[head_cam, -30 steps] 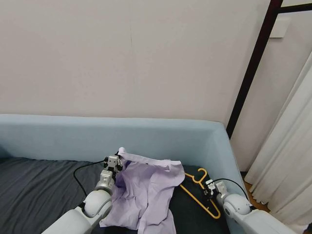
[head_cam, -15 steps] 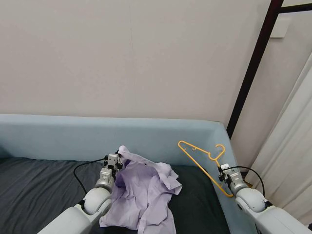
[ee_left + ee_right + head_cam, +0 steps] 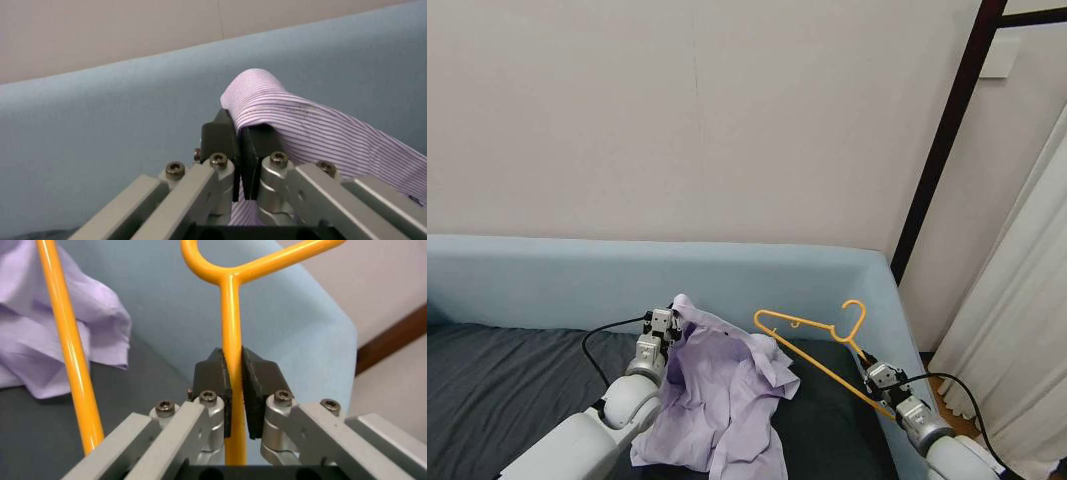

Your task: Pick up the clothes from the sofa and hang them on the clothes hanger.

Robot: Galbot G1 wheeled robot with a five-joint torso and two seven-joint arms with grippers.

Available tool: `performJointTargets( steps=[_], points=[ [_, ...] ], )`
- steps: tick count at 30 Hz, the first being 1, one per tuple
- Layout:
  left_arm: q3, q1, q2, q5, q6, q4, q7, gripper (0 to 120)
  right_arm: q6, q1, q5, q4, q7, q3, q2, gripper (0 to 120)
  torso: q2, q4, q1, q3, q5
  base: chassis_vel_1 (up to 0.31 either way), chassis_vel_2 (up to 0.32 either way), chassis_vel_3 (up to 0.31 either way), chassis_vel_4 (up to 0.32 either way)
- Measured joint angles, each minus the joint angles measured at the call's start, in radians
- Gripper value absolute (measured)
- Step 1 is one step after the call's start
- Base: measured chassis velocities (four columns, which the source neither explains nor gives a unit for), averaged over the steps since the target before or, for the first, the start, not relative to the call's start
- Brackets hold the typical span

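The robot's left gripper [image 3: 663,322] pinches a fold of a lilac pinstriped shirt [image 3: 717,400] above the dark grey seat cushion [image 3: 507,370] of a pale blue sofa [image 3: 757,275]. It holds one edge up in a peak close to the backrest [image 3: 547,280], while the rest of the garment hangs down and pools in a crumpled heap on the cushion. In the left wrist view the black pads [image 3: 219,136] sit drawn together, with the striped cloth draped over and between them and the blue backrest beyond. On the robot's right, near the sofa's end arm, the right gripper [image 3: 879,378] holds an orange clothes hanger [image 3: 834,331] clear of the seat. The hanger is tilted with its hook uppermost, and in the head view its far end lies near the shirt's upper edge. The right wrist view shows the jaws clamped narrowly on a straight run of the orange wire below a fork, with a second orange bar running alongside across the shirt's edge and the cushion. Behind the sofa is a plain pale wall [image 3: 687,120]. A dark pole [image 3: 942,140] and a white curtain [image 3: 1017,330] stand at the robot's right.
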State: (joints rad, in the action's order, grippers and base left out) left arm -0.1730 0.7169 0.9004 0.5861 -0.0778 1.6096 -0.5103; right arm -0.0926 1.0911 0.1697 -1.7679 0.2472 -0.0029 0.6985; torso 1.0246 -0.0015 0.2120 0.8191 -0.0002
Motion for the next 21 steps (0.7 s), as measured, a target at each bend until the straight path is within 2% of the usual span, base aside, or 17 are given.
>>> performJointTargets(
  steps=[8, 14, 21],
  points=[
    [-0.043, -0.038, -0.034, 0.006, -0.006, 0.024, 0.016, 0, 0.009, 0.017, -0.093, -0.008, -0.004, -0.051, 0.022, 4, 0.000, 0.0000, 0.000, 0.000, 0.0002, 0.000, 0.000, 0.000, 0.000],
    [-0.075, -0.045, -0.035, 0.008, -0.022, 0.041, 0.014, 0, -0.001, -0.006, -0.100, -0.005, -0.004, -0.102, 0.032, 4, 0.000, -0.0001, 0.000, 0.000, 0.0000, 0.000, 0.000, 0.000, 0.000],
    [-0.101, -0.035, -0.034, 0.001, -0.032, 0.057, 0.009, 0, -0.026, -0.106, -0.085, 0.002, 0.021, -0.230, 0.056, 4, 0.000, 0.0001, 0.000, 0.000, 0.0000, 0.000, 0.000, 0.000, 0.000]
  ],
)
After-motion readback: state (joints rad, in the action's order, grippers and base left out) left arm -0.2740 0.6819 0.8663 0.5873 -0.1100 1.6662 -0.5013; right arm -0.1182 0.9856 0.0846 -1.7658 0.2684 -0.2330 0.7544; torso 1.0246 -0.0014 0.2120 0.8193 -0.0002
